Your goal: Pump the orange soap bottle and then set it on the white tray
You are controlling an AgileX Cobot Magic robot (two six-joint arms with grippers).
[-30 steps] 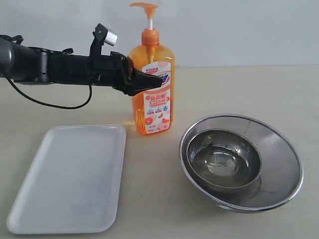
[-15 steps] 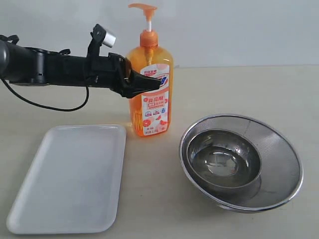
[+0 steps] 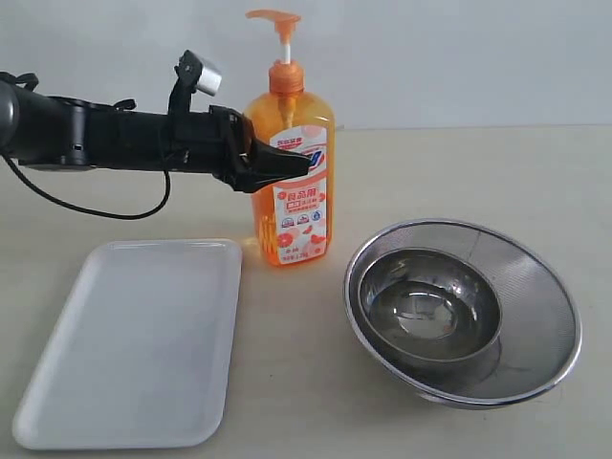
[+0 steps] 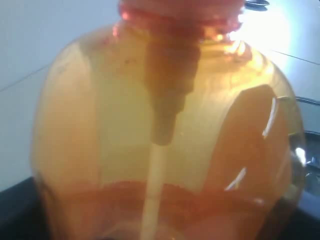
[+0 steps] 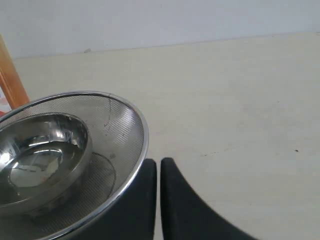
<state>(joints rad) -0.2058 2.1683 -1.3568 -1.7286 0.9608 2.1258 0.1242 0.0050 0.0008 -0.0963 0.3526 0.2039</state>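
My left gripper is clamped on the orange soap bottle high on its body, just under the neck. One of the fingers lies across the front face, and in the left wrist view the bottle fills the space between them. The bottle is upright beside the far right corner of the white tray, not on it. I cannot tell whether its base rests on the surface or hangs just clear. The pump head sits fully up on its stem with nothing pressing it, so I can't say whether the pumping is done. The right gripper waits clenched and empty beside the steel mesh bowl. Placing the bottle on the tray is certainly left to do.
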